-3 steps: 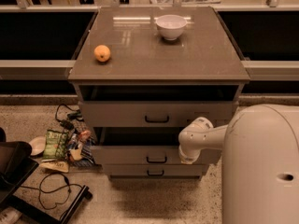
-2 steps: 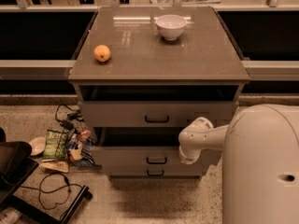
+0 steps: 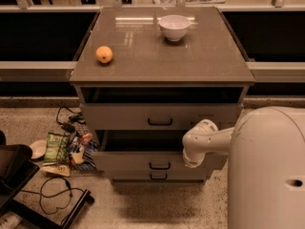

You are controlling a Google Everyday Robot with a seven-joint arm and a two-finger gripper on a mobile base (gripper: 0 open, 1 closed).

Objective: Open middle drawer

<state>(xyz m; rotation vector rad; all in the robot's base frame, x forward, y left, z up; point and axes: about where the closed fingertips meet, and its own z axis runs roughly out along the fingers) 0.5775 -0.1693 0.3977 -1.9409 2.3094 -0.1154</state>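
One white arm [image 3: 217, 138] reaches left from the robot body, with the gripper [image 3: 192, 156] low at the right end of the middle drawer [image 3: 128, 160] front; clenched or released, cannot tell. The drawer sits partly out, dark gap above it, black handle [image 3: 159, 165] centred. Best to pull straight back and level, no sideways drag. Farther back, on top: orange [image 3: 104, 54], white bowl [image 3: 174, 26].

Glossy and smooth across the cabinet top [image 3: 190, 56], with glare toward 12 o'clock. Glazed white sheen on the bowl [image 3: 174, 26]; dull skin on the orange [image 3: 104, 54]. Matt grey on the middle drawer [image 3: 128, 161], black on its handle [image 3: 159, 165]. Smooth white plastic-looking shell at the gripper [image 3: 191, 157], 3 o'clock of that drawer front. Rough speckled floor [image 3: 143, 213]; shiny crinkled wrappers [image 3: 57, 147] at 9 o'clock.
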